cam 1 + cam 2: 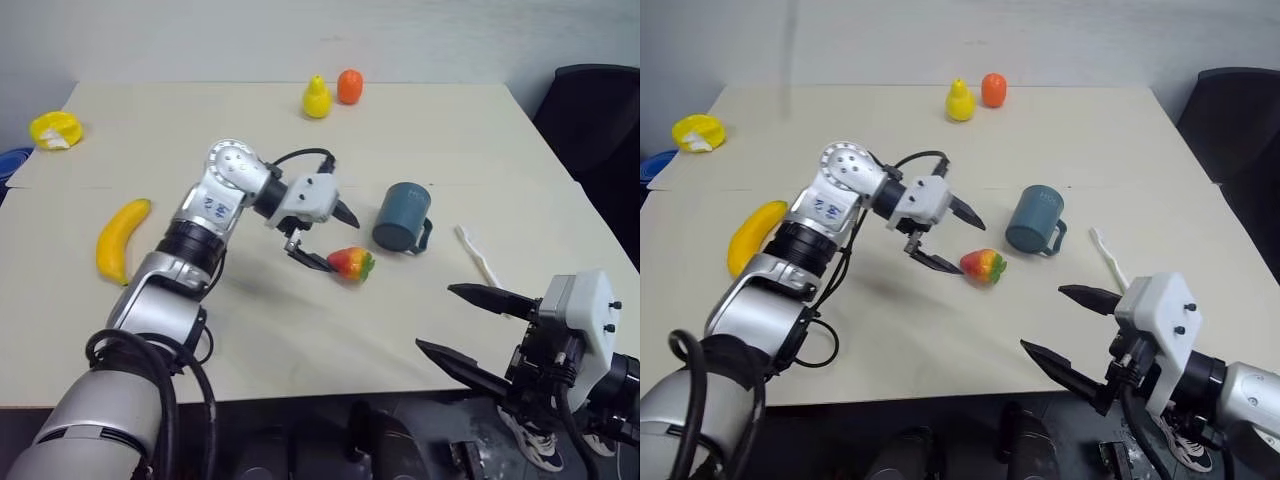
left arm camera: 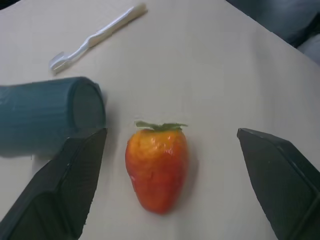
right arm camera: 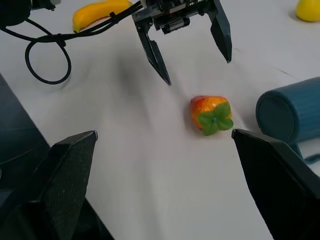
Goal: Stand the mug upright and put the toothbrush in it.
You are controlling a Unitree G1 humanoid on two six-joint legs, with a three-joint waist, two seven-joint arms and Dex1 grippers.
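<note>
Two grippers spread wide, neither holding anything.

I saw the left gripper [image 1: 320,234] hovering just beside the strawberry [image 1: 351,263], its fingers [image 2: 65,190] wide apart on either side and clear of it. The right gripper [image 1: 458,325] stood fully open at the table [image 1: 300,330] edge, empty. The mug [image 1: 402,216] lay on its side beyond the strawberry, and the toothbrush [image 1: 477,256] lay flat near it.
</note>
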